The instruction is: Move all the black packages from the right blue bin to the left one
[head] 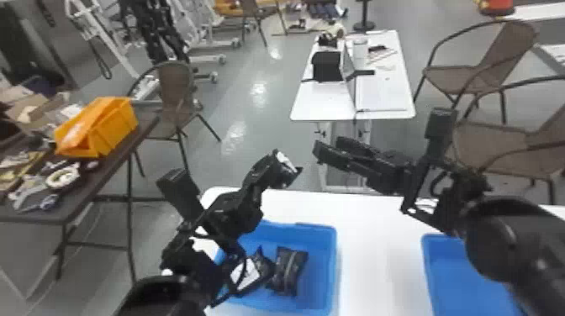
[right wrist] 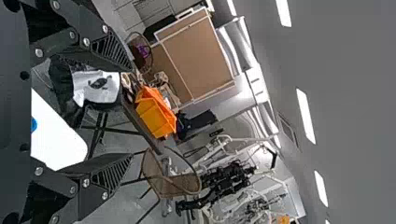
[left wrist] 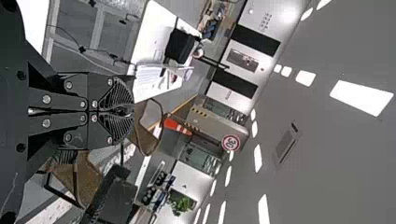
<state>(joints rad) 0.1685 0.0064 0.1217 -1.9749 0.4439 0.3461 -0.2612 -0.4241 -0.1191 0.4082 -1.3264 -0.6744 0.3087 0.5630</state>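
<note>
No package is pinched in the left gripper (left wrist: 132, 111); the right gripper (right wrist: 132, 113) is wide; picking one up would need lowering into the left bin (head: 329, 269).

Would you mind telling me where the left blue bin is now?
In the head view, the left blue bin stands on the near white table, left of the right blue bin, with black packages inside.

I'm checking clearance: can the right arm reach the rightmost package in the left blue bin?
Probably: its hand is open and the black package lies uncovered in that bin, though the left arm might crowd it.
</note>
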